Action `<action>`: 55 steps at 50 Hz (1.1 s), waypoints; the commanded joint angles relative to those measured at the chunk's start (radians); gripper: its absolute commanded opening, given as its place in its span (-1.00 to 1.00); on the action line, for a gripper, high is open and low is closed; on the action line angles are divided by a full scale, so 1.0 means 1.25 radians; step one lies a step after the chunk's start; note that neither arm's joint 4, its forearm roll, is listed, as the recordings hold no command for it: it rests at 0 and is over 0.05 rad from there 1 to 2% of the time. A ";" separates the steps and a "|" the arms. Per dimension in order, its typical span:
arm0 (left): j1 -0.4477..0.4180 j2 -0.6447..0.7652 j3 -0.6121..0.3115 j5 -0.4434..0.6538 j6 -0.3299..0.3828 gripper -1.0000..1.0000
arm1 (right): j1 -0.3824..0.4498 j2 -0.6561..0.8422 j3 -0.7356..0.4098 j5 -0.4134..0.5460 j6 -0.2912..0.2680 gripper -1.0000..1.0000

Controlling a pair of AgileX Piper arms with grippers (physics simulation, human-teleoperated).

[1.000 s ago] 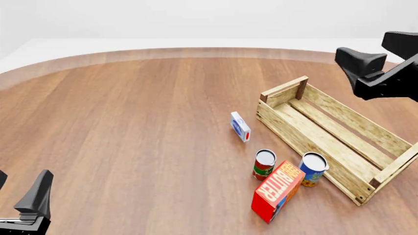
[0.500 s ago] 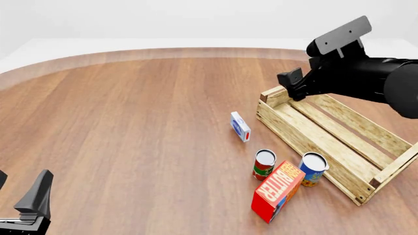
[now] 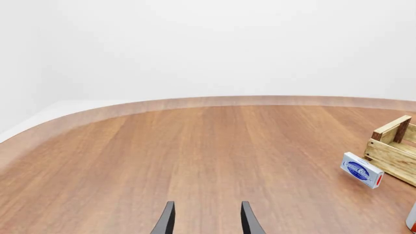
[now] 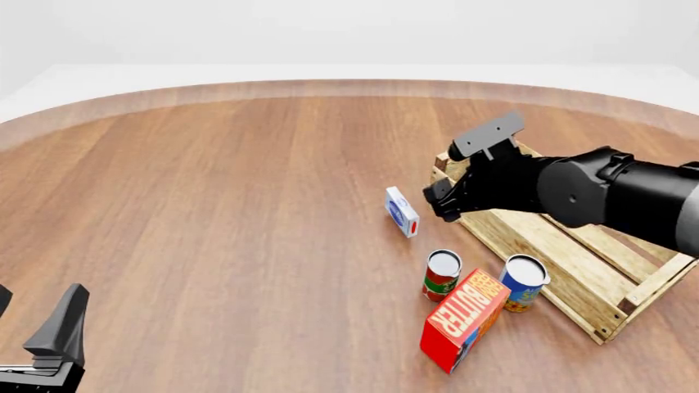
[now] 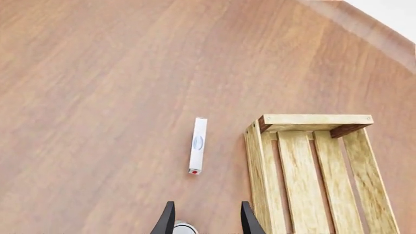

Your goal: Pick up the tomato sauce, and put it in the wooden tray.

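The tomato sauce (image 4: 443,276) is a small can with a red and green label, upright on the table left of the wooden tray (image 4: 568,237). My right gripper (image 4: 443,203) is open and empty. It hovers above the table just beyond the can, by the tray's left corner. In the right wrist view its open gripper (image 5: 206,222) frames the can's silvery top (image 5: 184,227) at the picture's edge, with the tray (image 5: 305,170) beside it. My left gripper (image 4: 35,321) is open and empty at the near left, far from the can; its wrist view (image 3: 206,222) shows mostly bare table.
A blue-and-yellow can (image 4: 525,282) stands between the tomato sauce and the tray. A red butter box (image 4: 464,319) lies just in front of both cans. A small blue-and-white box (image 4: 402,211) stands on edge behind the tomato sauce and shows in both wrist views (image 5: 198,145) (image 3: 361,169).
My right arm has swung from the far right, across the tray's far corner, down and left towards the cans. The left arm and all objects have not moved.
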 commanded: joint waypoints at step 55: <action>0.000 0.000 0.000 0.000 0.000 1.00 | 0.021 0.031 0.216 -0.122 0.098 1.00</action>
